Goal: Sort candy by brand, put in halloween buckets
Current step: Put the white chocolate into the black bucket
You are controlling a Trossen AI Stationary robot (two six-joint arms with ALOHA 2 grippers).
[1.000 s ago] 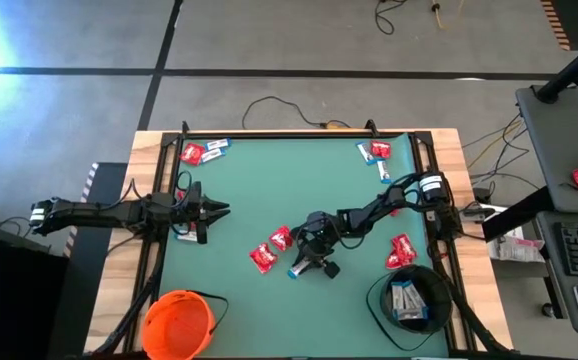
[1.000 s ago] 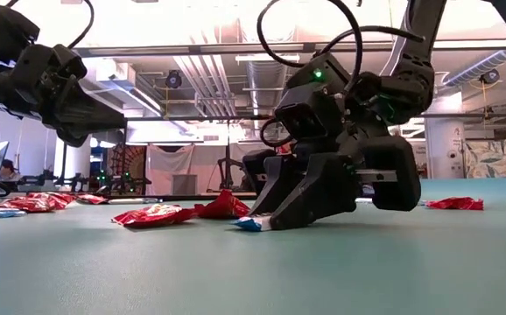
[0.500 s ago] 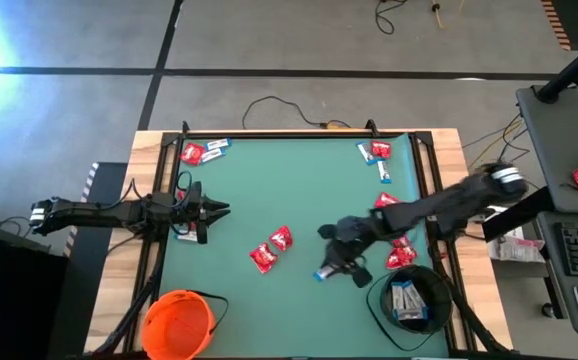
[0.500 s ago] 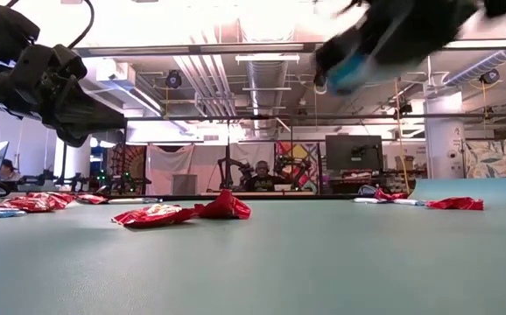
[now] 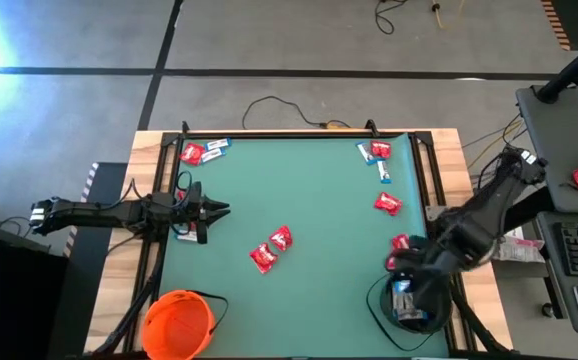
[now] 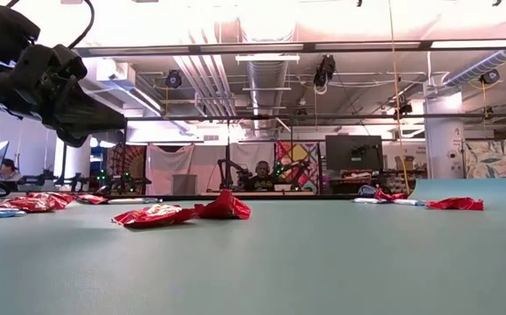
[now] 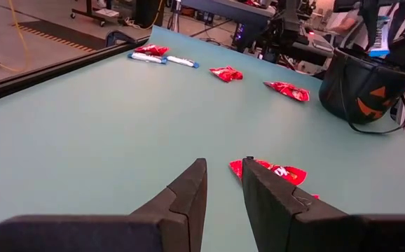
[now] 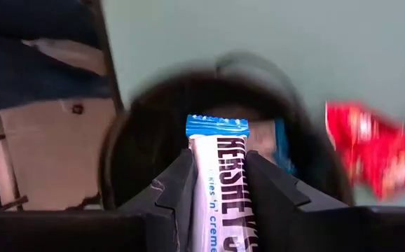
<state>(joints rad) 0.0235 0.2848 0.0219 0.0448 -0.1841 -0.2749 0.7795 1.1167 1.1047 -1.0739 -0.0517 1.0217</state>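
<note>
My right gripper (image 5: 406, 287) hangs over the mouth of the black bucket (image 5: 381, 312) at the table's near right corner, shut on a blue-and-white candy bar (image 8: 220, 171). More blue-and-white bars (image 5: 405, 303) lie inside that bucket. The orange bucket (image 5: 177, 322) stands at the near left corner. Red candies (image 5: 281, 238) and blue-and-white ones (image 5: 384, 172) lie flat on the green mat. My left gripper (image 5: 221, 210) waits above the table's left edge, open by a narrow gap (image 7: 223, 171). My right gripper pinches the blue-and-white bar between its two fingers, by the bar's long sides. The bar lies along the fingers, and its blue crimped end (image 8: 216, 126) sticks out past the fingertips. The fingers point down from above. The bar is lifted clear, over the bucket's opening (image 8: 153, 119).
Groups of three candies lie at the far left corner (image 5: 193, 153) and the far right corner (image 5: 377, 151), and a red pair lies mid-table (image 5: 262, 258). Two more red ones (image 5: 387, 203) (image 5: 401, 248) lie near the right edge, close to the black bucket. Black frame rails (image 5: 157, 250) run along the table's sides.
My right gripper has risen from the middle of the table with the blue-and-white bar and swung toward the near right corner, ending over the black bucket. It has stayed shut on the bar throughout. The bar has gone from touching the mat to lifted clear.
</note>
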